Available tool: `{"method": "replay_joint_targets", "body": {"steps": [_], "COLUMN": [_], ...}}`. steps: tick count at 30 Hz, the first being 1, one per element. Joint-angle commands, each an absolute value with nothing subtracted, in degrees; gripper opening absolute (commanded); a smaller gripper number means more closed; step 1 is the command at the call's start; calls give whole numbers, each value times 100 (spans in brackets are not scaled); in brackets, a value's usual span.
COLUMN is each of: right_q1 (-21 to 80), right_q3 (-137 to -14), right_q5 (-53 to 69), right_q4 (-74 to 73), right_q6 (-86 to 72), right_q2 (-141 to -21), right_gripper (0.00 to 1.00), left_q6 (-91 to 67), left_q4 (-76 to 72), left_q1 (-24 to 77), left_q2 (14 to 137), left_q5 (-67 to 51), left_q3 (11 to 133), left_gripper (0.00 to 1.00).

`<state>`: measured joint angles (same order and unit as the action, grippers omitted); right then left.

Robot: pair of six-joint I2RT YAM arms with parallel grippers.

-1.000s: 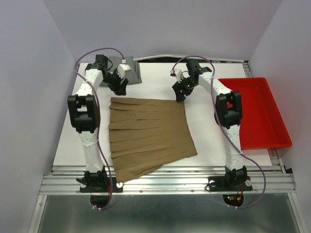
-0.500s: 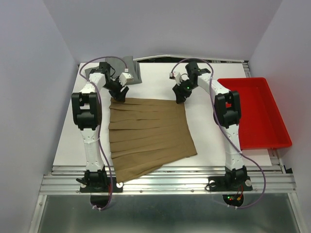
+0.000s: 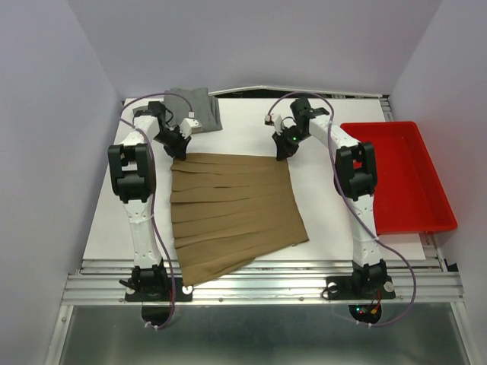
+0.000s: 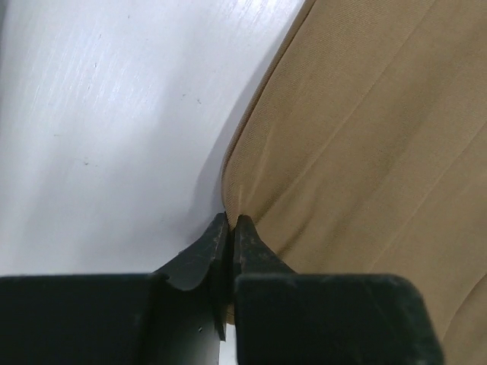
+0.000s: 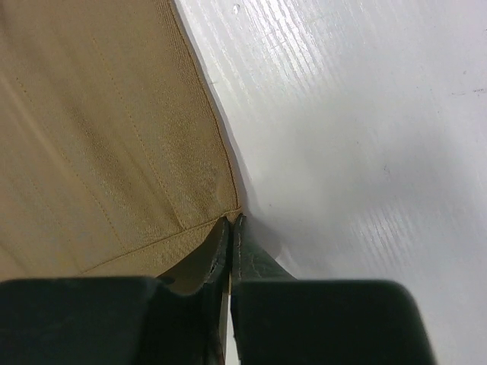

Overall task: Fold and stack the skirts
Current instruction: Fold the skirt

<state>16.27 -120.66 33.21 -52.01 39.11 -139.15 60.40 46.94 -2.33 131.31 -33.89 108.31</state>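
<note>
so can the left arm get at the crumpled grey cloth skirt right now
Probably not: the grey skirt lies just beyond the left gripper, nothing between, but that gripper is pinching a far corner of the tan pleated skirt and must let go first.

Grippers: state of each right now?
left gripper: shut, pinching a far corner of the tan skirt.
right gripper: shut, pinching the tan skirt's other far corner.
</note>
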Motion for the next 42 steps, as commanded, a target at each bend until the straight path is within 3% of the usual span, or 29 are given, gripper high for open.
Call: {"method": "replay_joint_targets", "body": {"steps": [1, 10, 21, 34, 42], "right_q1": [1652, 1354, 1055, 1002, 1002], "right_q3": [-11980, -12505, -13025, -11410, -10303], "right_q5": [3059, 2795, 2321, 2707, 3242], "right_q4": [-5327, -4633, -3876, -3568, -4051], "right_q6": [4052, 3420, 3137, 3647, 4236], "right_q2": [-13888, -13772, -13536, -11954, -11040], "right_gripper": [1, 1, 1, 1, 1], "left_q6": [6109, 4924, 4395, 4421, 4790], "left_q4": [4975, 4291, 3499, 3533, 3612], "left_q1": [-272, -246, -184, -132, -26], "left_q2": [12858, 13245, 13131, 10419, 8861], "left_q5": [-3585, -3437, -3173, -3472, -3331], "left_q3": [11011, 12496, 12982, 10786, 8554], "left_gripper": [0, 0, 0, 0, 0]}}
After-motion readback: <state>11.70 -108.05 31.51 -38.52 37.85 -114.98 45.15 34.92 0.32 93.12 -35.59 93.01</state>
